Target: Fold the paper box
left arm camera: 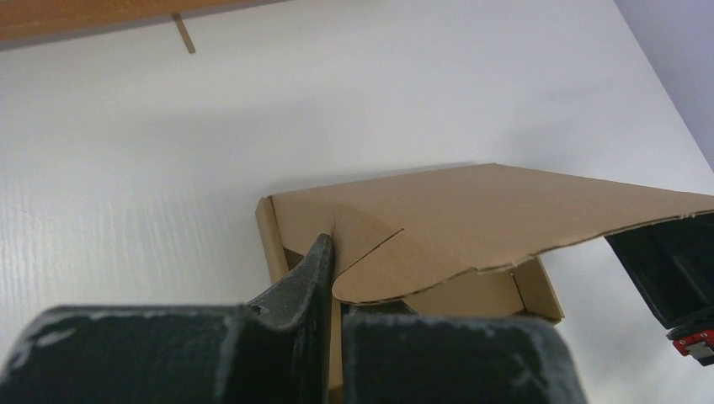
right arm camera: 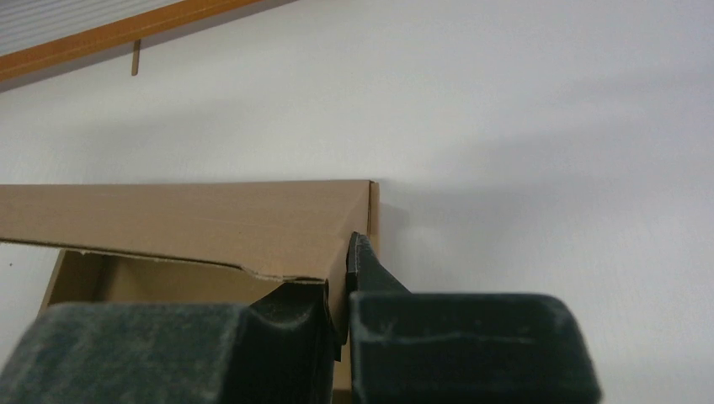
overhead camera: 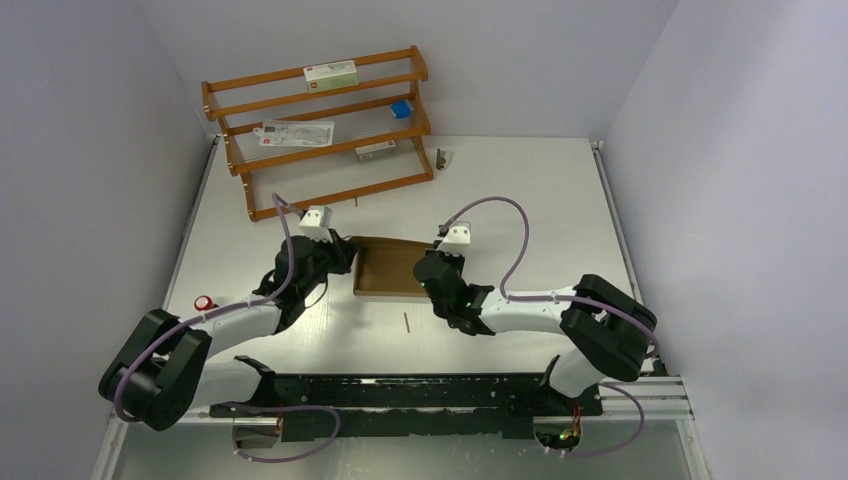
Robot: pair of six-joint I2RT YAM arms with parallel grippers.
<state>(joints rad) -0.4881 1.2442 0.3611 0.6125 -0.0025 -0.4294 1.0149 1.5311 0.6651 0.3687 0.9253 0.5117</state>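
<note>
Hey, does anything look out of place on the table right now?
The rack sits askew to the edges of the table, and a thin loose stick lies just on the near side of the box. Nothing looks spilled.

Bright, even light; soft glare on table (overhead camera: 480, 345); near fingers (left arm camera: 310, 282) blurred.
</note>
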